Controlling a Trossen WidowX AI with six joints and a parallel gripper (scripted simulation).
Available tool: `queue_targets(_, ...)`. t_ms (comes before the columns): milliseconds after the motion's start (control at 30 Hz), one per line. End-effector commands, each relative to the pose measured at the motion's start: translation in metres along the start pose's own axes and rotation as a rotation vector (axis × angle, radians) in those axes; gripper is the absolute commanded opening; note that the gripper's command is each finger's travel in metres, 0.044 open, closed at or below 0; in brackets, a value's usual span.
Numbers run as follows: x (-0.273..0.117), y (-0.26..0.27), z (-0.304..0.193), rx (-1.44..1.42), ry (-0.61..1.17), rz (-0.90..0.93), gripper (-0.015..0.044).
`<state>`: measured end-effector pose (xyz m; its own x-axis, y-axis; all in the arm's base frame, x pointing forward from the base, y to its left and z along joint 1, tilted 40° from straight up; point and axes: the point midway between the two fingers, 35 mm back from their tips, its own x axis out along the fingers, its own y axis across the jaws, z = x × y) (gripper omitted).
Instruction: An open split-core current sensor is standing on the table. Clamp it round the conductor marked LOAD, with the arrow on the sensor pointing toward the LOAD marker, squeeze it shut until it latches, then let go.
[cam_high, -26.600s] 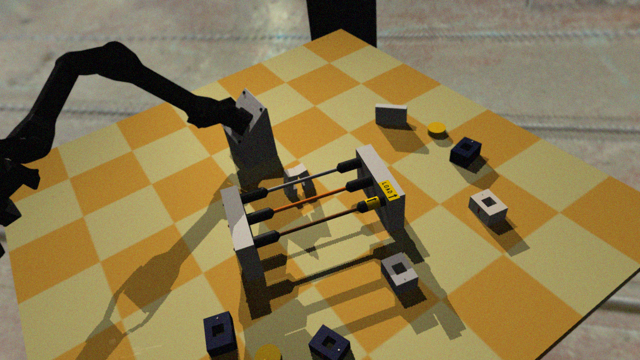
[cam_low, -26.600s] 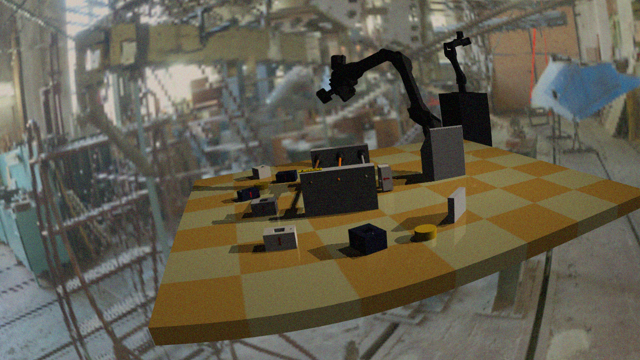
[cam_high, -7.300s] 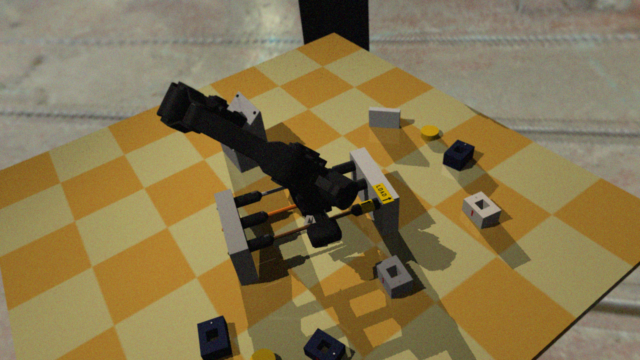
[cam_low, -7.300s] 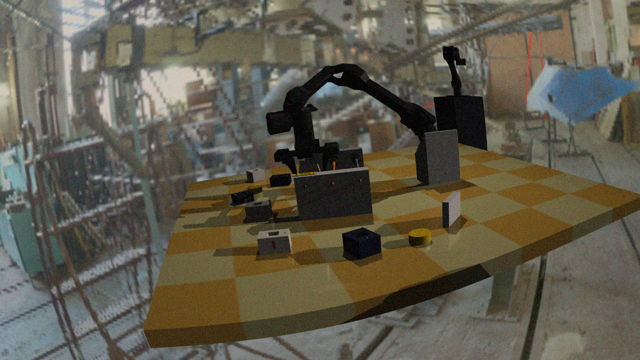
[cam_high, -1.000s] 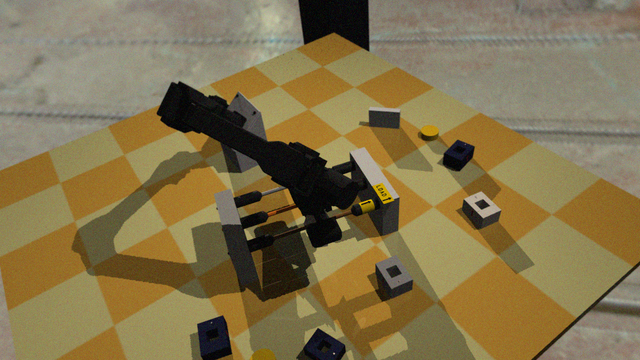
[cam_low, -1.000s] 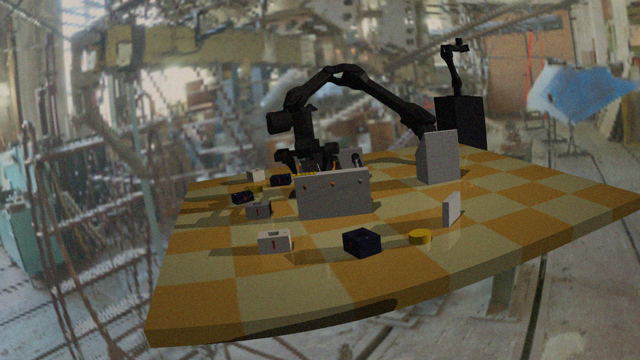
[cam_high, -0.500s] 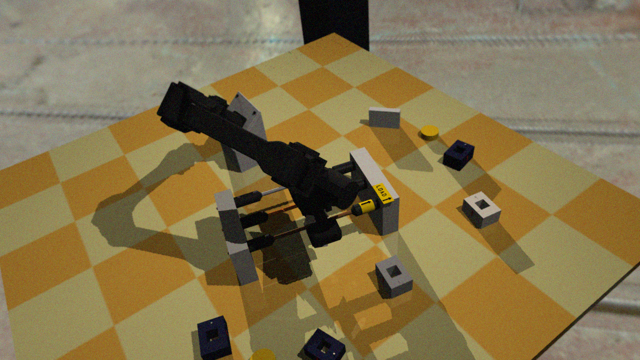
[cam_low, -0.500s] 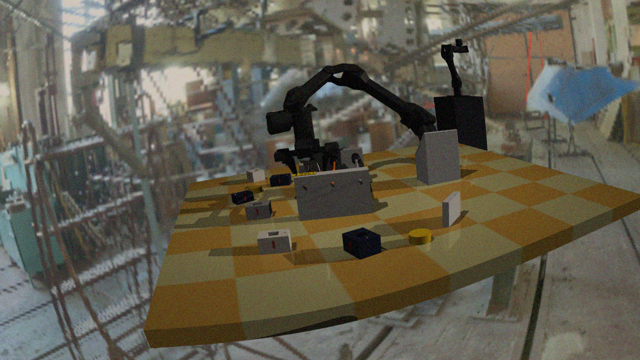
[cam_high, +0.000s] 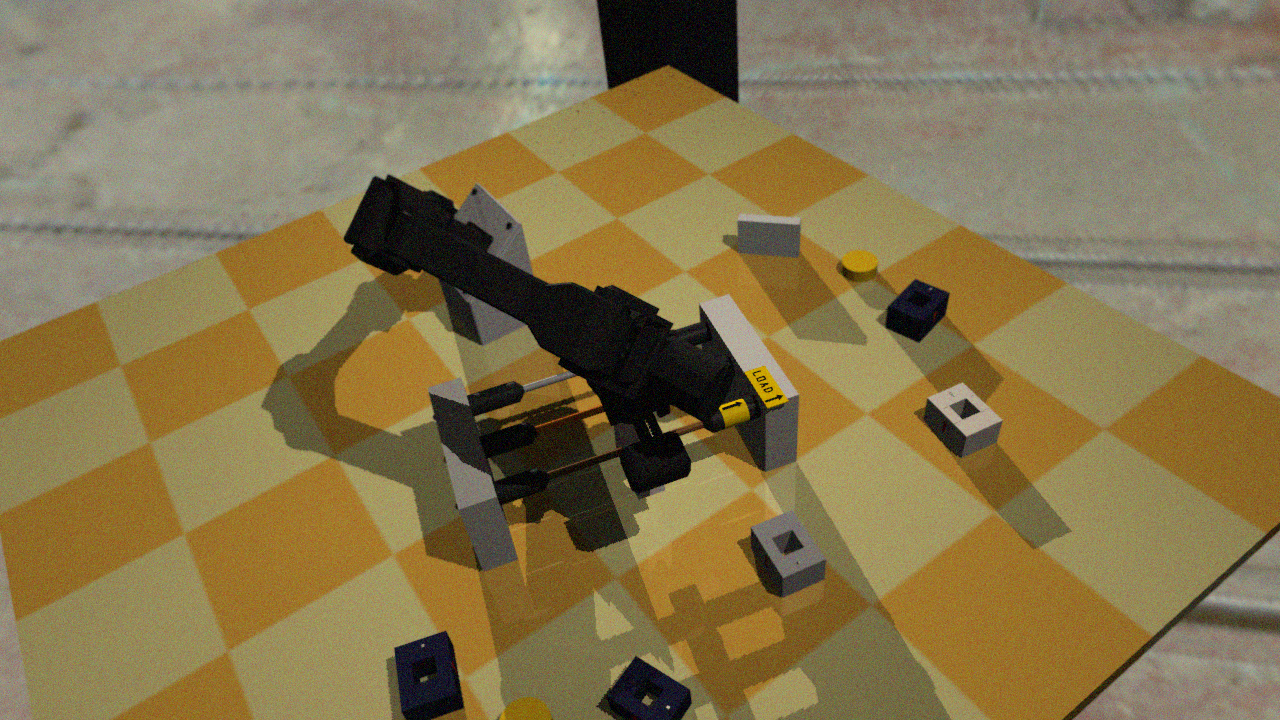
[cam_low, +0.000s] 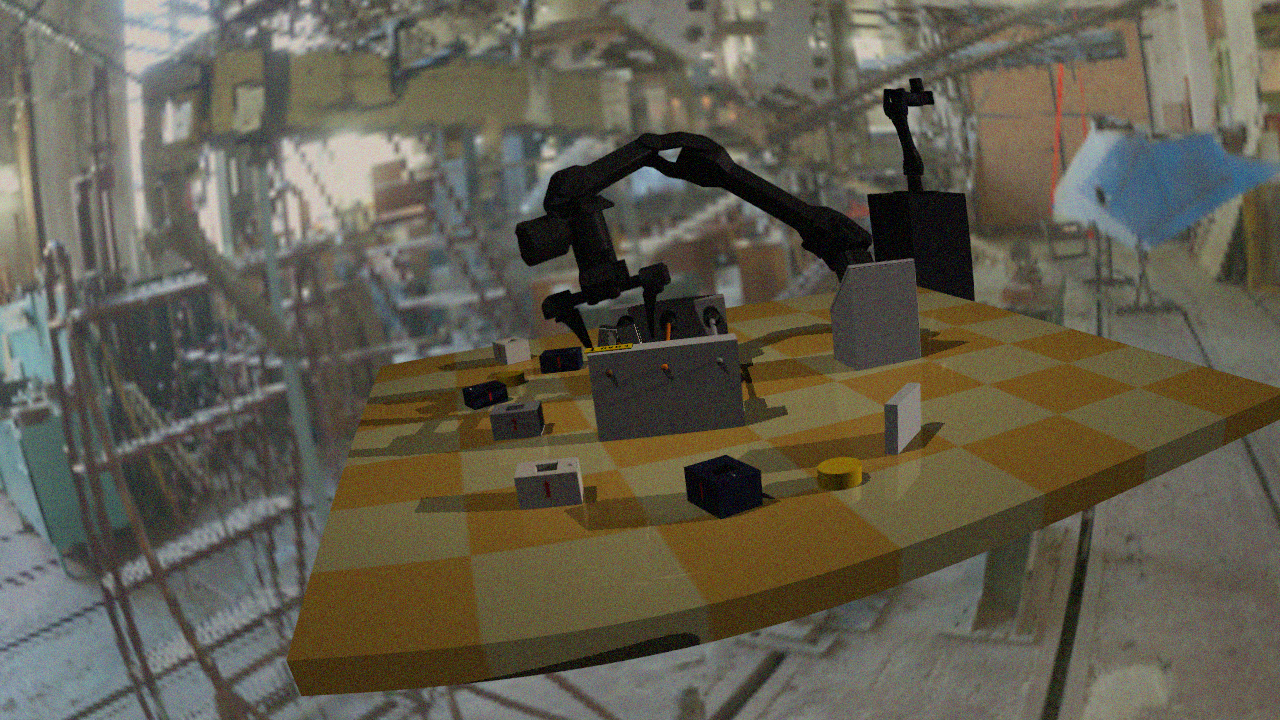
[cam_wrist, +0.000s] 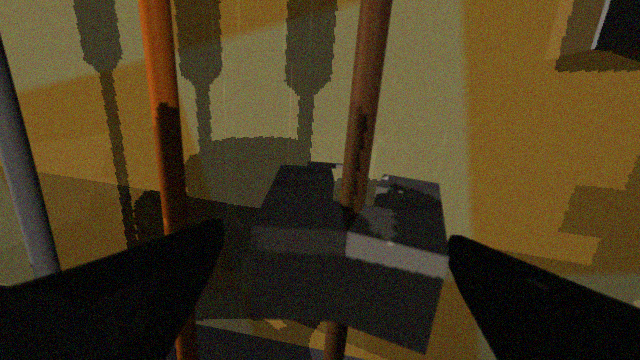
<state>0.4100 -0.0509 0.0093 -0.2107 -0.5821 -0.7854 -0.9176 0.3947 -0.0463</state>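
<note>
The sensor sits round the LOAD conductor, which enters its far side and comes out at the near side in the wrist view. Its two halves meet at a seam on top; whether it is latched I cannot tell. Its arrow is not visible. The LOAD marker is yellow, on top of one end block, and a yellow arrow sleeve is on the conductor beside it. My gripper is open, with a finger on each side of the sensor and nothing held.
An orange conductor and a grey conductor run to the left, the orange one near my left finger. End blocks bear the conductors. Several white, grey and dark blue blocks stand around. A tall grey panel is near the arm base.
</note>
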Motion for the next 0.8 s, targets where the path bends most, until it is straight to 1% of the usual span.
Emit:
queue_targets(0, 0.006, 0.000, 0.001, 0.003, -0.001, 0.013, 0.0440)
queue_targets(367, 0.025, 0.001, 0.002, 0.003, -0.001, 0.019, 0.0440)
queue_targets(767, 0.029, 0.007, 0.002, 0.004, 0.000, 0.092, 0.0440)
